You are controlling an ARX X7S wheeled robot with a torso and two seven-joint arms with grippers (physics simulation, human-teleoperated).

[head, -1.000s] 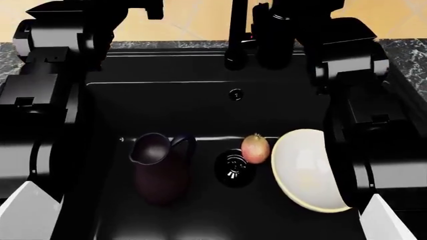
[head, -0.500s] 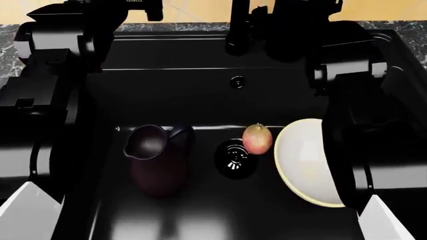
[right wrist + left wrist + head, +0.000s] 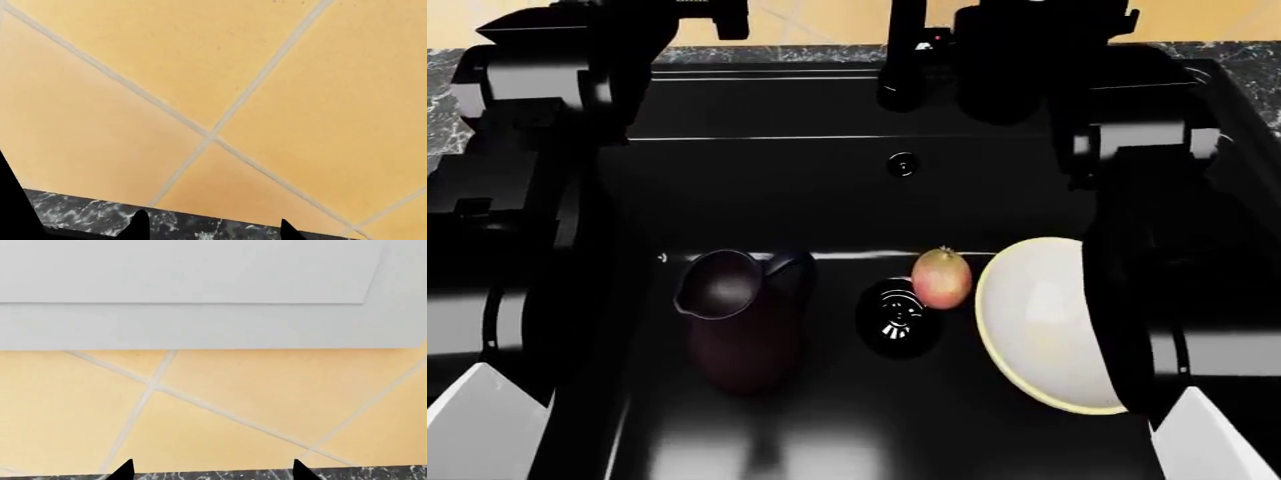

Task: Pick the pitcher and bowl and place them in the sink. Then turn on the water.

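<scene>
The sink (image 3: 827,190) fills the head view. The bowl (image 3: 1048,335) lies tilted at 4 o'clock, the pitcher (image 3: 741,320) upright at 8, an apple (image 3: 941,277) near the drain (image 3: 897,320). Both grippers, left (image 3: 210,471) and right (image 3: 210,227), are spread, empty, facing wall tiles (image 3: 220,100).

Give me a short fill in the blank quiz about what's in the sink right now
1. The pitcher stands ____ in the sink.
2. Between the pitcher and the bowl sits an ____, beside the drain.
3. Both wrist cameras face a yellow ____ wall.

Missing words: upright; apple; tiled
</scene>
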